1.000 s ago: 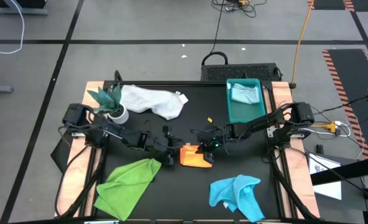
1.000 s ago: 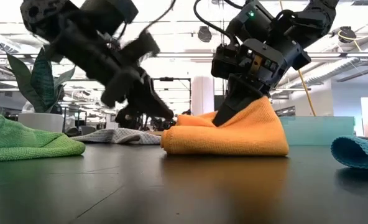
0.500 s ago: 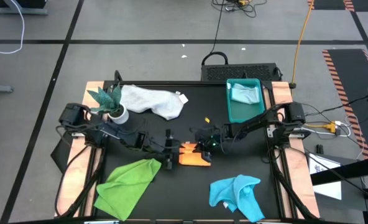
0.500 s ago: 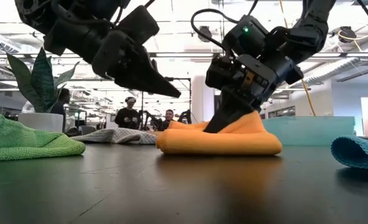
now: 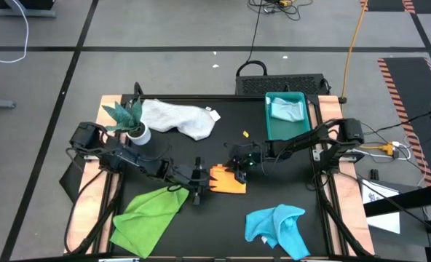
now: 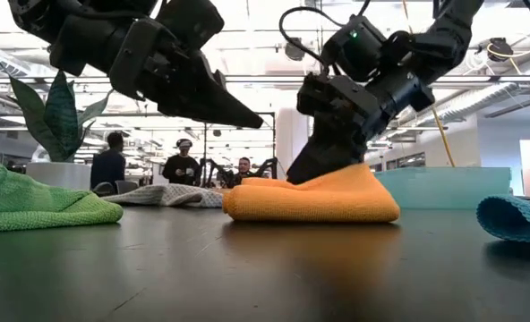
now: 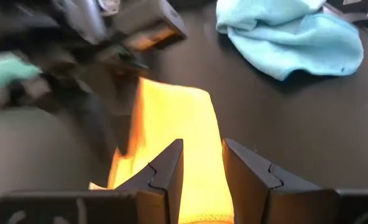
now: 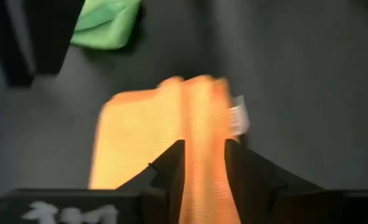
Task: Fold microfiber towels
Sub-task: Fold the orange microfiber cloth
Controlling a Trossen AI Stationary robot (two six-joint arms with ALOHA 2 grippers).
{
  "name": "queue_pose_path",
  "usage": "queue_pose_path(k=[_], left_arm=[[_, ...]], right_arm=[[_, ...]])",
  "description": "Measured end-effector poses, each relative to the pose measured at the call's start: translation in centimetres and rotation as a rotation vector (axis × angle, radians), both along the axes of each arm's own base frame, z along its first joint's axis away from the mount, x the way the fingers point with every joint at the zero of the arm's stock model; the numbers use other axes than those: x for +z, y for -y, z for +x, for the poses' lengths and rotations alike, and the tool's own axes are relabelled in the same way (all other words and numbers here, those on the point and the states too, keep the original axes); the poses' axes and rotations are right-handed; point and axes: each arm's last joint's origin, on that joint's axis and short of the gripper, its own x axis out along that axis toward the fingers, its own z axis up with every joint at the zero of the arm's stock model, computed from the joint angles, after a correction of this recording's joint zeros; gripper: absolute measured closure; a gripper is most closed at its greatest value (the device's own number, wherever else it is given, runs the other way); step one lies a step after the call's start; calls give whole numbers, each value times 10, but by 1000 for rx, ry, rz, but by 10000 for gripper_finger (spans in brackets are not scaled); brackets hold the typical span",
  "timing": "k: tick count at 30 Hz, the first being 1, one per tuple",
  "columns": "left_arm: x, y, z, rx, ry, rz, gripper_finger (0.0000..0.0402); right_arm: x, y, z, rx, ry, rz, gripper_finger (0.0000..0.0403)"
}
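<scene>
The black table [image 5: 223, 116] carries an orange towel [image 5: 228, 180] folded flat near its centre. The right pincer [image 5: 239, 169], parted, touches its 1 o'clock edge; the left pincer [image 5: 198, 182], parted and empty, hovers at 9 o'clock. Bare table lies toward 6 o'clock.

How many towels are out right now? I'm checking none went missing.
5: white towel back left, pale blue towel in the tray, orange towel centre, green towel front left, turquoise towel front right.
</scene>
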Motion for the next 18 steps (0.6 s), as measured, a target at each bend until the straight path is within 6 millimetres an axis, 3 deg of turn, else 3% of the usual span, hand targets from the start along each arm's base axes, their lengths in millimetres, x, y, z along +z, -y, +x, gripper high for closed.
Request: queue_pose_path(k=[6,11,14,18], left_arm=[[-21,0,9,7,8,-7,287],[-30,-8,16,60,47,-33,287],[-30,-19,19,136,58,-46,286],[-33,-34,20,203,28,-83,286]], right_arm=[[21,1,-9,-80,9,-107,280],[44,-24,-18,57,60,-144,291],[46,-44,-20,188,80,-121,305],[31,-61,-19,230,40,-142,329]])
